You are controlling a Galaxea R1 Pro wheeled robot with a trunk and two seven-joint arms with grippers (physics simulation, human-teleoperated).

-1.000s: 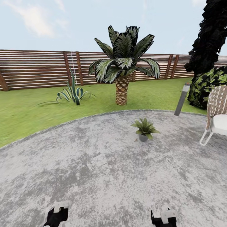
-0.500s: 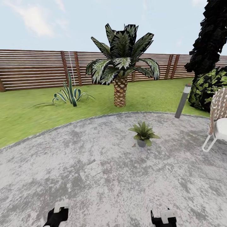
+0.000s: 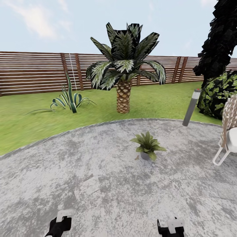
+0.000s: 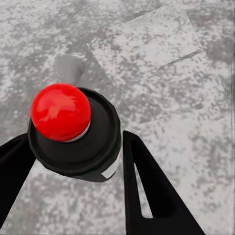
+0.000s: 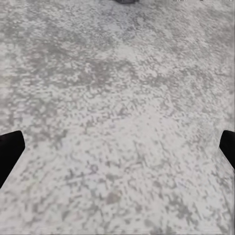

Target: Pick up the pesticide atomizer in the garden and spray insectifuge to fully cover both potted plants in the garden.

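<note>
The left gripper (image 4: 73, 161) is clamping the pesticide atomizer (image 4: 73, 132), its two black fingers (image 4: 147, 191) pressing against either side of the dark bottle body, whose red top (image 4: 61, 111) is facing the left wrist camera (a sliver of white label is peeking out at the body's lower edge). The pale spray head is jutting out beyond the red top, over the mottled grey paved patio (image 4: 161, 73) lying below the gripper.

The right gripper (image 5: 117, 152) is hanging with its fingers spread wide and nothing between them, only the black tips showing at the two edges of the right wrist view, with the patio surface beneath.

In the head view both grippers are sitting low at the bottom edge, the left gripper (image 3: 59, 225) and the right gripper (image 3: 170, 227) well apart from each other. Ahead of them, nearer the right gripper's line than the left's, one potted plant (image 3: 146, 144) is standing upright on the patio, a rosette of pointed green leaves filling its small grey pot (image 3: 144, 156). Farther beyond it a palm (image 3: 124, 75) is growing from the lawn (image 3: 33, 121), a striped agave (image 3: 68, 98) is sitting off toward the left gripper's side, and a grey lamp post (image 3: 191, 107) and a white chair (image 3: 227, 135) are standing out past the right gripper's side, before the slatted wooden fence (image 3: 33, 72)
</note>
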